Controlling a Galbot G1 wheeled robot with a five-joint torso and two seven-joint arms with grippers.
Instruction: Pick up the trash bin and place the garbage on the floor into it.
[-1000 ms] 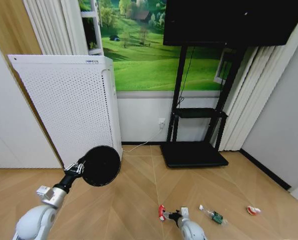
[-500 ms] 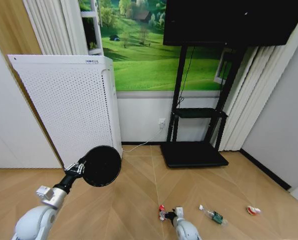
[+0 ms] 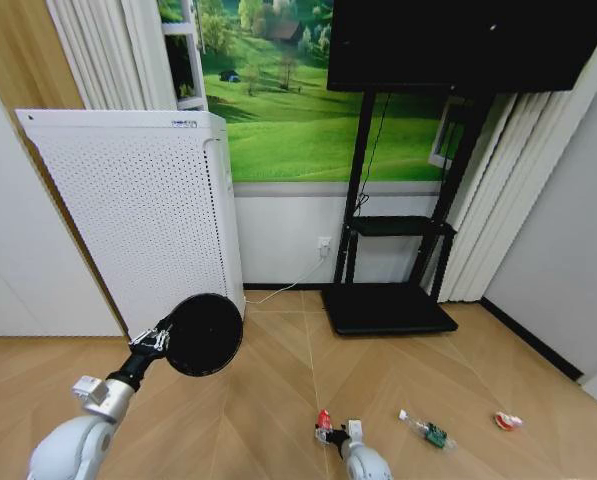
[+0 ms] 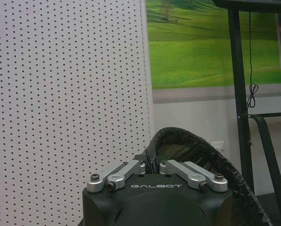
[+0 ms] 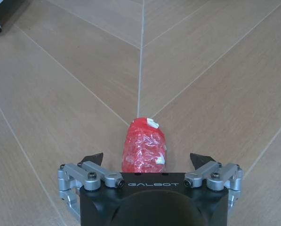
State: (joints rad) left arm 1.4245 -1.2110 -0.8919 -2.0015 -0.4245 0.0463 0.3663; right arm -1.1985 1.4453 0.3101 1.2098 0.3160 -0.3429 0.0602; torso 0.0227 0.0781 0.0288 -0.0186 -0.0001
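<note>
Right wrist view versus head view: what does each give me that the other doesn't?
Right wrist view alone: the right end effector is open, its fingers either side of the red garbage piece without touching it. Head view alone: the left end effector holding the trash bin off the floor beside the white appliance, plus the green-label bottle and red-white scrap. Both: the red piece on the parquet floor.
</note>
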